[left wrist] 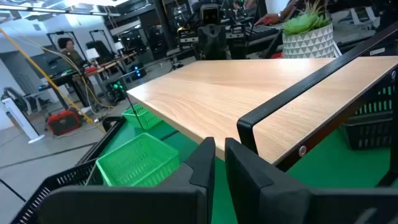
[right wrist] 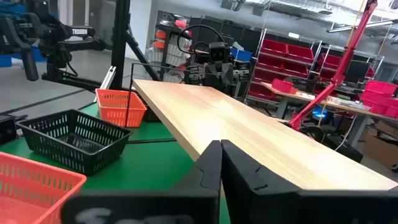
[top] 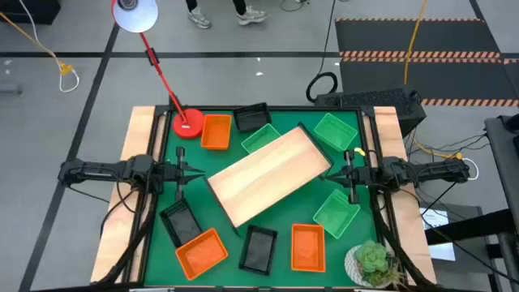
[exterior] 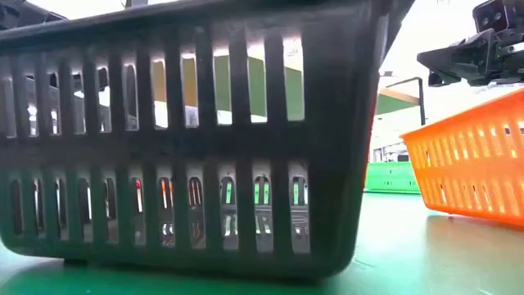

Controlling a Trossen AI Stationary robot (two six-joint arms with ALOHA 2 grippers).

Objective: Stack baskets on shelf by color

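The shelf (top: 272, 174) lies slantwise on the green mat at mid-table, its black frame (left wrist: 292, 99) under the light board (right wrist: 249, 137). Around it sit nine baskets, each on its base. Toward the far edge are an orange (top: 216, 131), a black (top: 251, 116) and two green baskets (top: 259, 138) (top: 335, 131). A third green basket (top: 336, 212) is at the right. Along the near edge are two black (top: 179, 221) (top: 259, 248) and two orange baskets (top: 202, 252) (top: 307, 246). My left gripper (top: 188, 172) (left wrist: 216, 157) is shut, level, just off the shelf's left end. My right gripper (top: 340, 174) (right wrist: 221, 152) is shut off its right end.
A red lamp base (top: 188, 123) stands at the far left of the mat, its stem leaning out past the far edge. A plant in a white pot (top: 373, 264) fills the near right corner. In the low view a black basket (exterior: 188, 139) blocks most of the picture.
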